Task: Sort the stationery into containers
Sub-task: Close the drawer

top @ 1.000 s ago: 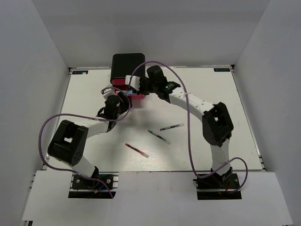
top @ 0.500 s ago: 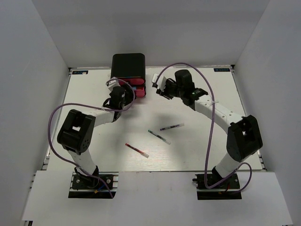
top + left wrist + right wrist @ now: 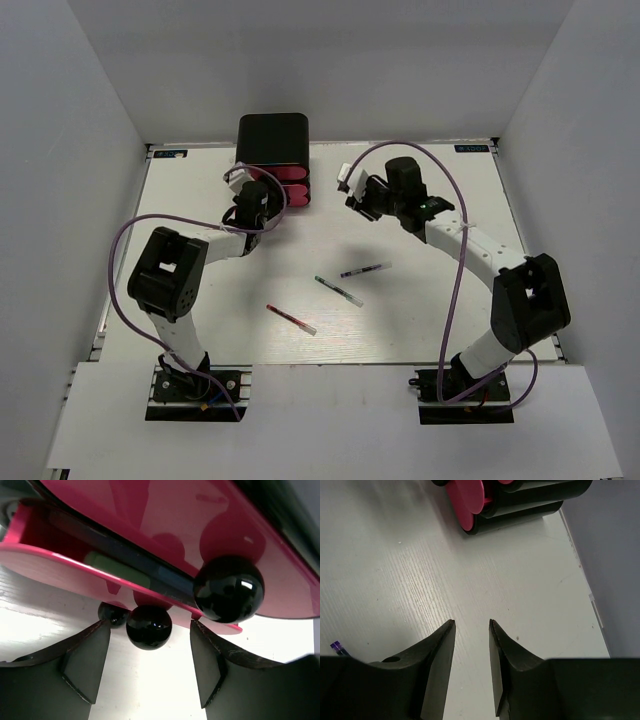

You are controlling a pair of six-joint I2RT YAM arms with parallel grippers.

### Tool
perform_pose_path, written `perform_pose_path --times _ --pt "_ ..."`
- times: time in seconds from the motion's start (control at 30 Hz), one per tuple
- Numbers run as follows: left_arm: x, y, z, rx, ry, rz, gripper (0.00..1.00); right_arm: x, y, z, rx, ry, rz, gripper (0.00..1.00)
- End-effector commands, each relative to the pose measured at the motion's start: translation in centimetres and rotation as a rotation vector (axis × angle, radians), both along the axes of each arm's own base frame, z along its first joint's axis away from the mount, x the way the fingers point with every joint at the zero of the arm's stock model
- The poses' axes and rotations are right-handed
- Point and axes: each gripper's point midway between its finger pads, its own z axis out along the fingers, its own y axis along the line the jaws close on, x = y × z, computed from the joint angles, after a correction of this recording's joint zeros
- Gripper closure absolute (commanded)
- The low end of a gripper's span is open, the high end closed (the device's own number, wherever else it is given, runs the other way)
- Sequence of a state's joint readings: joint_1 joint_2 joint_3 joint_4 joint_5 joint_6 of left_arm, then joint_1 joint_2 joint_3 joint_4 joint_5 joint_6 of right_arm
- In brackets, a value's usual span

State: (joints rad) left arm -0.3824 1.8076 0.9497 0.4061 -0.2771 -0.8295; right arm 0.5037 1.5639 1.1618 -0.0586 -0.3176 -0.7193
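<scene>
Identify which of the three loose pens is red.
The red pen lies nearest the arm bases and farthest left; the middle pen and right pen look dark.

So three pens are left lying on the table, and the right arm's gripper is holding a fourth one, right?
No, the right gripper holds nothing: the right wrist view shows only bare table between its fingers. The red pen, dark pen and purple pen do lie loose there.
</scene>
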Motion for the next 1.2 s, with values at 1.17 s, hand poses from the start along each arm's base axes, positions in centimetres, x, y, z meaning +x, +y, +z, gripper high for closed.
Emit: perform_pose_path --times 1.17 --pt "-3.1 0.3 4.6 -0.101 -0.189 -0.050 0.27 -0.5 -1.1 0.8 0.043 -0.006 -0.003 0.61"
